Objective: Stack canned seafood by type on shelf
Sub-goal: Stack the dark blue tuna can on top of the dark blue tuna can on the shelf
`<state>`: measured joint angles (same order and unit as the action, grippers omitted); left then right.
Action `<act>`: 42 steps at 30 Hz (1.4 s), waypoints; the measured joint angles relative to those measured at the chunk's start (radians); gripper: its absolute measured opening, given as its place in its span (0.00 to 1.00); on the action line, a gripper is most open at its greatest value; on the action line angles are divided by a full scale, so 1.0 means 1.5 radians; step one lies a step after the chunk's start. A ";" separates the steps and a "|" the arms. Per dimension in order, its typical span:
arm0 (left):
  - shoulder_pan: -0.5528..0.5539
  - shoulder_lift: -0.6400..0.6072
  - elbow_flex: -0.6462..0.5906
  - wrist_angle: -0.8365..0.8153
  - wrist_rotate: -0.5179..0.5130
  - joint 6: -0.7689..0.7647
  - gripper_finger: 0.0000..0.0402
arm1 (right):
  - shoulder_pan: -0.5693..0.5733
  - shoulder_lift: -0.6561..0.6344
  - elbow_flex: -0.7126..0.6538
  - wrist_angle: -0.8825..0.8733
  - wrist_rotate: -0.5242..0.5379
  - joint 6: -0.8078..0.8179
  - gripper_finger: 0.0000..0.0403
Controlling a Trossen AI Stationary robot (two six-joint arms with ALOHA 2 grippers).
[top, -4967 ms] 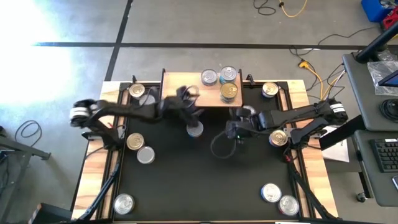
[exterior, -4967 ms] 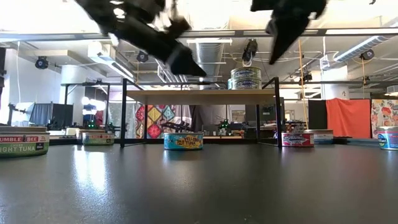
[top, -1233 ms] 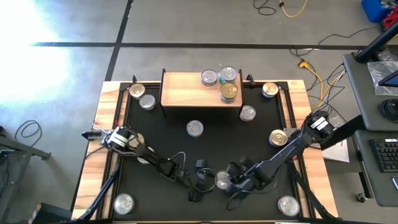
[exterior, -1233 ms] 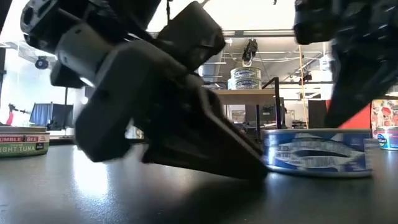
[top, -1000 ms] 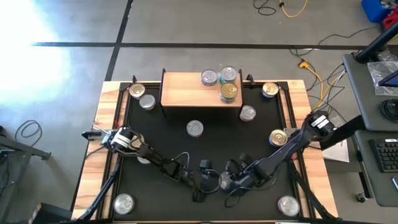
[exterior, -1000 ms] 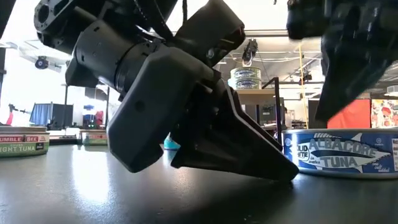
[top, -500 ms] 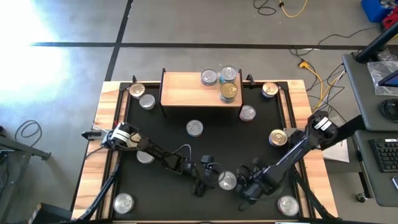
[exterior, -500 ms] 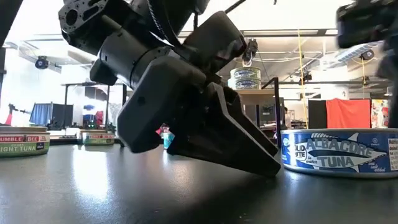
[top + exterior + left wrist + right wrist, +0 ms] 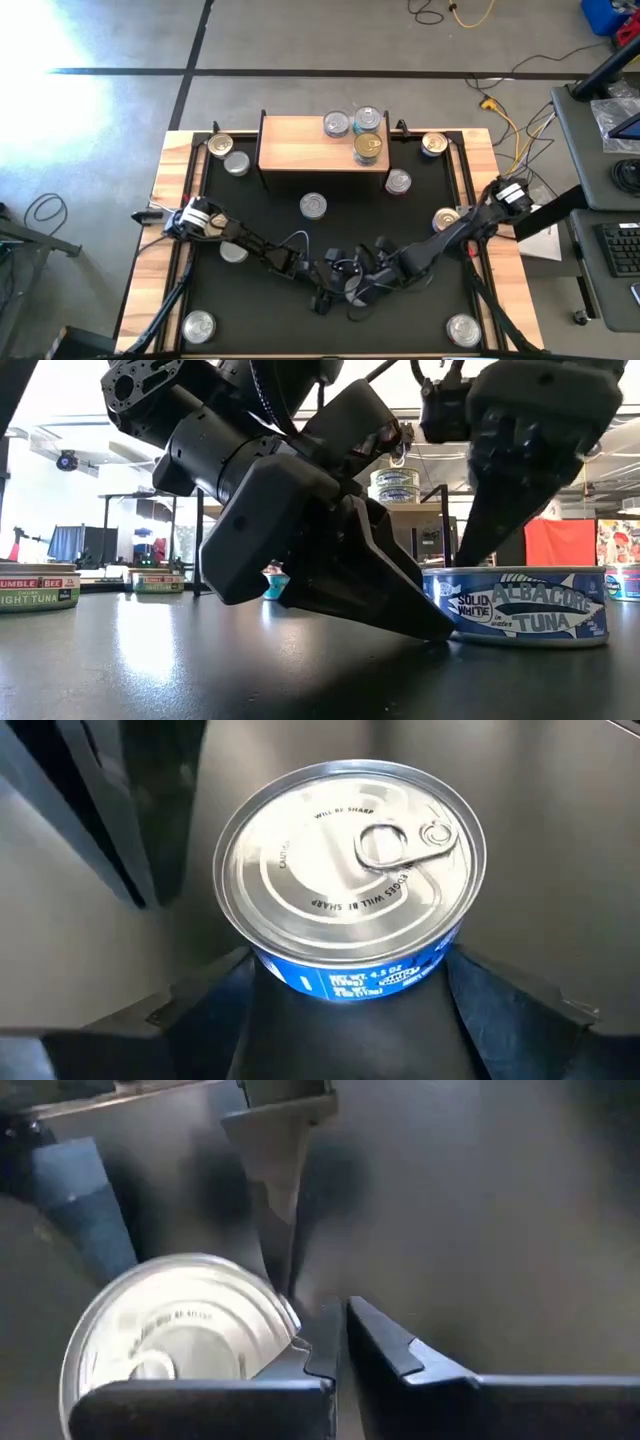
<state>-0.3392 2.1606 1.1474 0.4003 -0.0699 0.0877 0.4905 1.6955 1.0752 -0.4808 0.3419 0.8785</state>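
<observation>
Albacore tuna tin [image 9: 520, 606] stands on the black table top [image 9: 270, 205], well in front of the shelf [image 9: 305, 148], near the table's front edge. Lid is silver with a pull ring.

Left gripper [image 9: 335, 285] is set low at the tin, fingers spread wide to either side of it, one finger [image 9: 215, 990] close to the blue wall; in the left wrist view the tin [image 9: 352, 885] sits between them, not yet clamped. Right gripper [image 9: 372, 282] is pressed shut, tips down just beside the same tin on the side toward the shelf, next to one of the left gripper's fingers.

Risks, as judged: both grippers crowd one tin, so a collision of fingers is likely if the left closes while the right stays put. The shut right tips may also shove the tin sideways, giving an off-centre grip and a slip on the lift toward the shelf.

The "Solid Albacore Tuna" label is readable only in the low view. In the high view the tin is hidden under the arms, but three tins [image 9: 367, 130] on the shelf are shown. The right wrist view and the low view show the right tips at the tin's rim [image 9: 285, 1320].
</observation>
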 joint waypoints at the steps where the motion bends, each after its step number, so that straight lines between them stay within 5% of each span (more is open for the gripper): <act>1: -0.003 0.000 -0.001 -0.001 0.000 -0.004 0.78 | 0.004 -0.008 0.002 -0.014 -0.001 0.001 0.03; 14: 0.014 0.001 -0.001 -0.014 0.051 -0.065 0.85 | 0.132 -0.005 -0.001 -0.136 -0.069 0.231 0.03; 23: 0.003 0.022 0.009 0.013 0.055 -0.052 0.86 | 0.075 0.032 -0.002 -0.006 -0.033 0.107 0.03; 42: -0.009 0.052 0.035 0.074 0.028 -0.125 0.85 | 0.054 0.035 0.019 0.000 -0.009 0.077 0.03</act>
<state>-0.3527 2.2379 1.2005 0.5113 -0.0281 -0.0999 0.5713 1.7487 1.1037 -0.4807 0.3281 0.9940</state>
